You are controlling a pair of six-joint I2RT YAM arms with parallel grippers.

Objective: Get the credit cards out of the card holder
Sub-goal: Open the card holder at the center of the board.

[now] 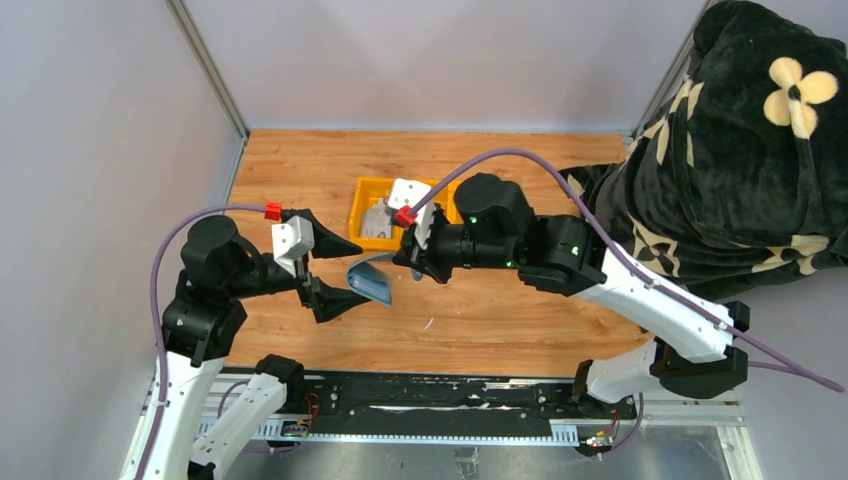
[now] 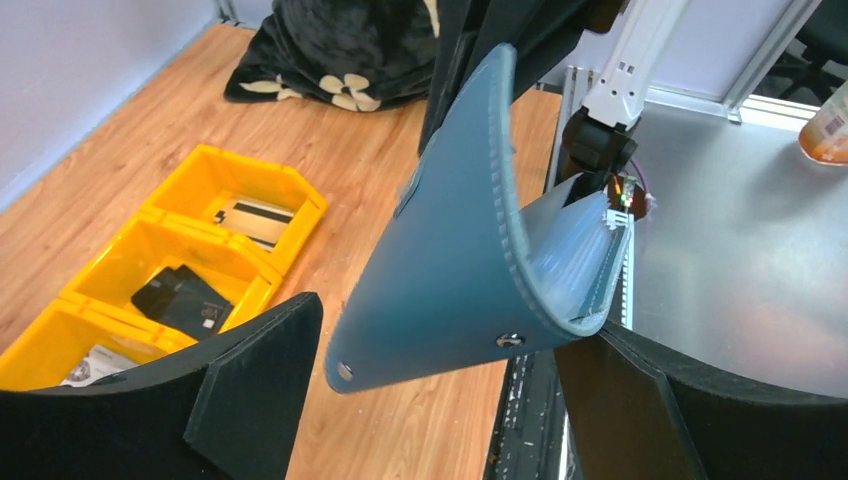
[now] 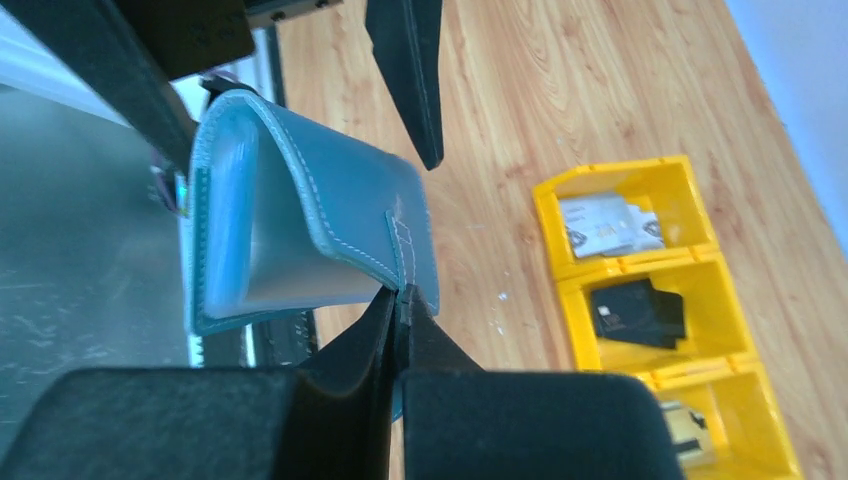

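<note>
free: tabletop (image 1: 290, 170) left | blocking: card holder (image 1: 372, 281) centre, yellow tray (image 1: 358, 203) behind

No legible text, number or brand appears in any view. Dark printed marks on the credit card (image 3: 608, 222), which lies in an end compartment of the yellow tray (image 3: 640, 270), are too small to read. A small pale mark on the black cards (image 2: 183, 300) in the middle compartment cannot be resolved. The label on the orange container (image 2: 828, 125) at the frame edge is blurred.
</note>
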